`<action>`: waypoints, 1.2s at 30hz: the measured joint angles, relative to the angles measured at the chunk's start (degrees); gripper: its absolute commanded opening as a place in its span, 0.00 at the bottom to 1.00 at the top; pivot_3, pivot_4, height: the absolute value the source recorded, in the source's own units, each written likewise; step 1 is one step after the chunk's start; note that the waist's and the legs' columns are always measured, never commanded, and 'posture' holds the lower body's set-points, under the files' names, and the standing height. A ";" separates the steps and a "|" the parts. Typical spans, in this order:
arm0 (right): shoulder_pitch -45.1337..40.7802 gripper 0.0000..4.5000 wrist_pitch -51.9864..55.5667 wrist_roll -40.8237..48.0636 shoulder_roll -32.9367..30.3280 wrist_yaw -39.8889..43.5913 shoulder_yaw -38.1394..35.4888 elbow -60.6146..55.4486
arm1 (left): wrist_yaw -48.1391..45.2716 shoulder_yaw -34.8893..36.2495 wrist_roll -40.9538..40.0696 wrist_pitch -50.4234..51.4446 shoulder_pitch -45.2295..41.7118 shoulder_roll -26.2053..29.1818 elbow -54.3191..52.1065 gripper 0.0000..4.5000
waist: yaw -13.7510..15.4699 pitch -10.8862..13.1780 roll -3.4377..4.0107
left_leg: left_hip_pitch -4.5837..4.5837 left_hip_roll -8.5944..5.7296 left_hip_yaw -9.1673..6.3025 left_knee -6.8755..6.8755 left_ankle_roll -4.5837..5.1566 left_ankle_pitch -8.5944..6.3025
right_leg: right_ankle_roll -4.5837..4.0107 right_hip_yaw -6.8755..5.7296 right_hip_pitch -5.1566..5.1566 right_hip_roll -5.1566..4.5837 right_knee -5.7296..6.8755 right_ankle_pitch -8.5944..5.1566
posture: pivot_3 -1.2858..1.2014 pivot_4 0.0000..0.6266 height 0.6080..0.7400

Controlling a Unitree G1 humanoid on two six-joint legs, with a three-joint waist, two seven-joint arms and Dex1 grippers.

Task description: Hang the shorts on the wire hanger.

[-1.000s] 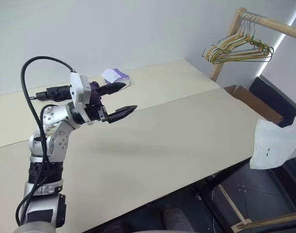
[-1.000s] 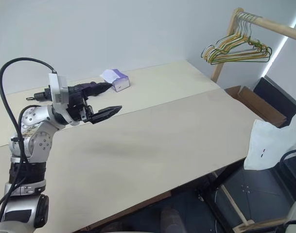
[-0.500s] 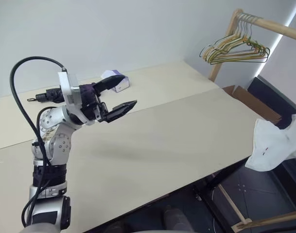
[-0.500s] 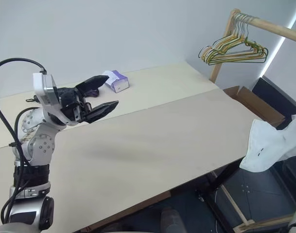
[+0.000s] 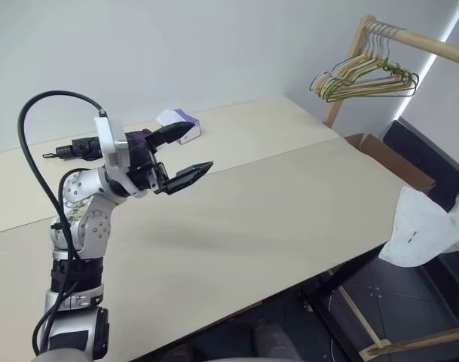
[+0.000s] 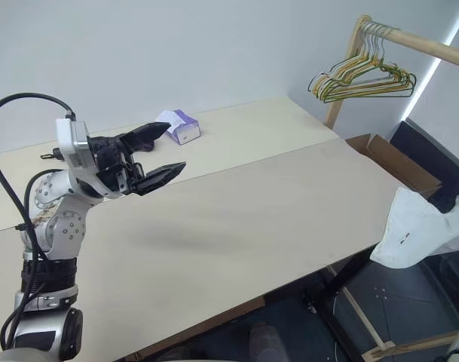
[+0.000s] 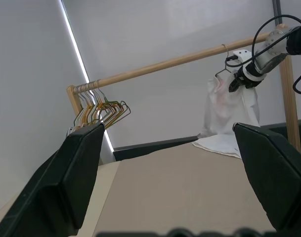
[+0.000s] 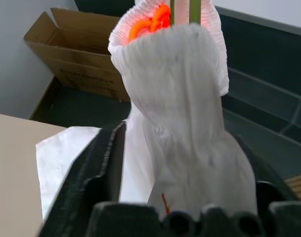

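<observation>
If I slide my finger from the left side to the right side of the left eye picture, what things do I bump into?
left gripper → small purple and white box → bunch of hangers on the wooden rack → the shorts.

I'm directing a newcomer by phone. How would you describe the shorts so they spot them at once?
Start at the wooden rail beyond the right end of the table. Below it, just off the table edge, hang the shorts: the one soft white cloth, unlike the brown cardboard box and the yellow-green wire hangers.
</observation>
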 measured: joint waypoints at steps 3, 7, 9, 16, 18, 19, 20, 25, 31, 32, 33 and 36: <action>-0.20 0.99 -0.21 0.37 0.00 -0.42 -0.17 -0.15 | -0.21 0.04 -0.02 0.00 0.00 0.00 0.00 1.00 | 0.03 0.00 0.00 | 0.00 0.00 0.01 0.00 0.01 -0.01 | 0.00 0.01 0.00 0.00 0.00 0.00 | 0.45 0.00 1.00; -0.37 0.99 -0.31 -0.27 0.39 -0.57 1.46 -1.34 | -0.53 0.04 -0.02 -0.04 0.00 -0.02 0.00 1.00 | -0.01 0.00 0.00 | 0.00 0.00 0.03 0.00 0.01 -0.01 | 0.01 0.04 -0.01 0.00 -0.01 0.00 | 0.44 0.00 1.00; -0.39 0.99 -0.48 -0.90 0.91 -1.18 2.71 -2.45 | -0.73 0.04 -0.05 -0.09 0.00 -0.12 0.00 1.00 | -0.04 0.00 0.01 | 0.00 0.00 0.04 0.00 0.01 -0.01 | 0.01 0.04 -0.01 0.00 0.00 0.01 | 0.44 0.00 1.00; 1.37 0.99 -5.43 -6.62 4.79 -11.60 8.19 -14.47 | -1.58 0.01 -0.73 -0.09 -0.01 -1.02 0.19 1.00 | -0.03 -0.02 0.07 | -0.02 0.04 0.10 -0.01 0.00 0.00 | 0.05 0.09 -0.08 0.01 0.02 0.02 | 0.44 0.00 1.00; 3.76 0.99 -6.40 -7.47 5.70 -14.75 8.15 -19.91 | -1.57 0.01 -0.80 -0.09 -0.01 -1.04 0.39 1.00 | 0.05 -0.03 0.07 | -0.04 0.08 0.10 0.00 0.00 0.00 | 0.06 0.08 -0.09 0.01 0.02 0.03 | 0.44 0.00 1.00; 5.84 0.99 -6.45 -7.94 6.57 -16.08 8.21 -23.59 | -1.60 0.05 -0.94 -0.09 -0.01 -1.03 0.46 1.00 | 0.10 -0.03 0.07 | -0.04 0.08 0.09 0.00 0.00 0.00 | 0.08 0.08 -0.08 0.01 0.01 0.04 | 0.44 0.00 1.00; 6.91 0.99 -6.42 -8.18 7.17 -16.67 8.24 -25.64 | -1.60 0.05 -0.98 -0.07 -0.01 -1.03 0.54 1.00 | 0.11 -0.03 0.07 | -0.05 0.07 0.10 0.01 0.00 0.00 | 0.10 0.10 -0.08 0.00 0.01 0.05 | 0.44 0.00 1.00; 12.86 0.99 -6.86 -11.71 10.03 -16.75 11.61 -39.95 | -1.71 0.53 -2.29 0.32 -0.01 -0.87 0.90 1.00 | 0.04 -0.06 0.15 | -0.02 0.06 0.15 0.04 0.02 0.00 | 0.16 0.16 -0.09 0.00 0.03 0.07 | 0.45 0.00 1.00; 13.79 0.99 -8.47 -15.85 13.40 -10.17 19.07 -59.56 | 1.74 0.60 1.31 0.34 1.66 3.36 2.02 1.00 | 0.15 -0.11 0.22 | 0.07 0.15 0.12 0.04 -0.04 0.03 | 0.12 0.15 -0.09 0.17 0.13 0.09 | 0.48 0.00 1.00; 13.55 0.99 -8.50 -15.78 15.36 -7.57 20.23 -62.24 | 2.62 0.88 2.05 0.39 2.38 4.28 2.11 1.00 | 0.27 -0.12 0.20 | 0.07 0.15 0.12 0.04 -0.04 0.02 | 0.11 0.15 -0.09 0.17 0.12 0.10 | 0.48 0.00 1.00; 13.56 0.99 -8.50 -15.67 16.60 -5.82 21.27 -63.56 | 3.09 1.24 2.28 0.43 2.69 4.52 2.20 1.00 | 0.59 -0.12 0.18 | 0.03 0.14 0.12 0.05 -0.02 0.02 | 0.10 0.15 -0.11 0.17 0.12 0.11 | 0.49 0.00 1.00; 13.73 0.99 -9.30 -15.54 19.60 -0.96 24.40 -65.91 | 4.45 2.49 2.80 0.40 4.65 5.97 1.97 1.00 | 1.90 -0.11 0.18 | -0.02 0.14 0.13 0.02 0.03 -0.02 | 0.06 0.14 -0.18 0.14 0.08 0.15 | 0.51 0.00 1.00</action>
